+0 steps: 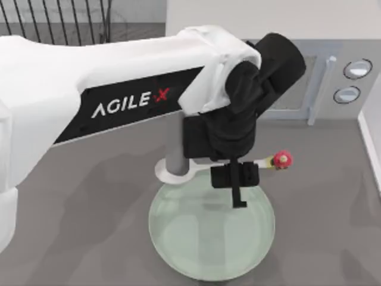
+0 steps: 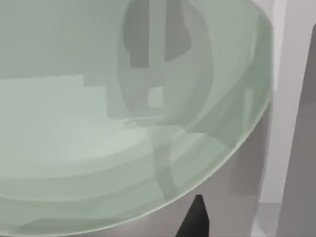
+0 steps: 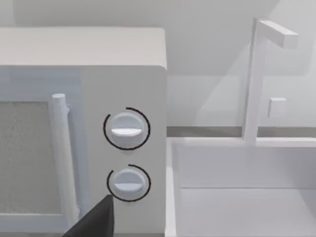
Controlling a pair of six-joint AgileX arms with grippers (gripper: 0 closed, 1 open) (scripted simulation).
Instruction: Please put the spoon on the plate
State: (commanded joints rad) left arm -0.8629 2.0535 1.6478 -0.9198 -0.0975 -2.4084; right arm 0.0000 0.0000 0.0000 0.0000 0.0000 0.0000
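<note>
My left gripper [image 1: 237, 179] clamps the spoon [image 1: 178, 171] over the plate's [image 1: 178, 244] far rim, release still to come.

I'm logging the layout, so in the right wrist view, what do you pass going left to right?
Microwave door handle → the two microwave dials → sink basin → tall white faucet.
</note>
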